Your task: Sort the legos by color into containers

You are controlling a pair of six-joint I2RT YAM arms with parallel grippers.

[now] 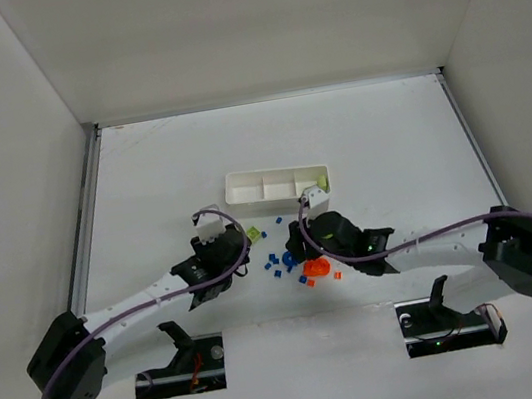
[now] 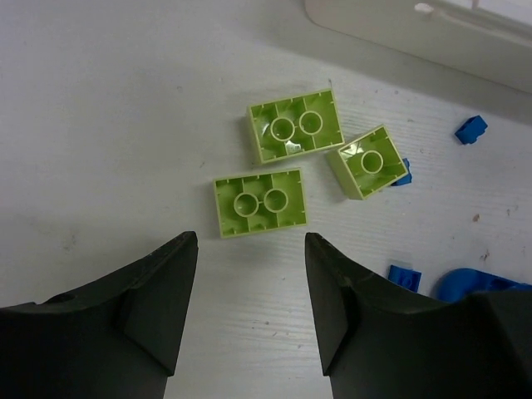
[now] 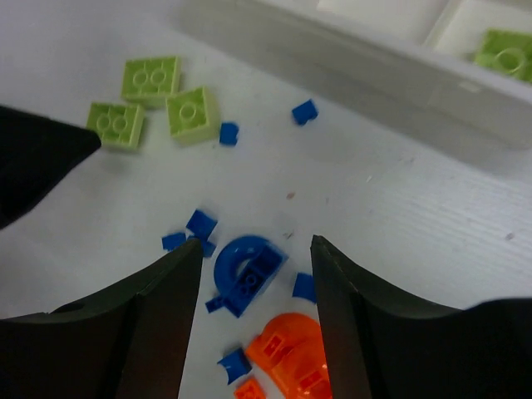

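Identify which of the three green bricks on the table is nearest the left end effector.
The two-hole brick lowest in the left wrist view, just ahead of the left end effector. The other two-hole brick and the one-hole square lie farther out.

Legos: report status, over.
Left gripper open, empty, facing three green legos. Right gripper open over rounded blue lego. One green lego in tray; rest unsorted. Nothing blocking.

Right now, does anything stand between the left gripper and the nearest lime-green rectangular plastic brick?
Nothing visible does. Only bare white table lies between the open left gripper and the nearest lime-green brick. Two more lime-green bricks lie beyond it, out of the way.
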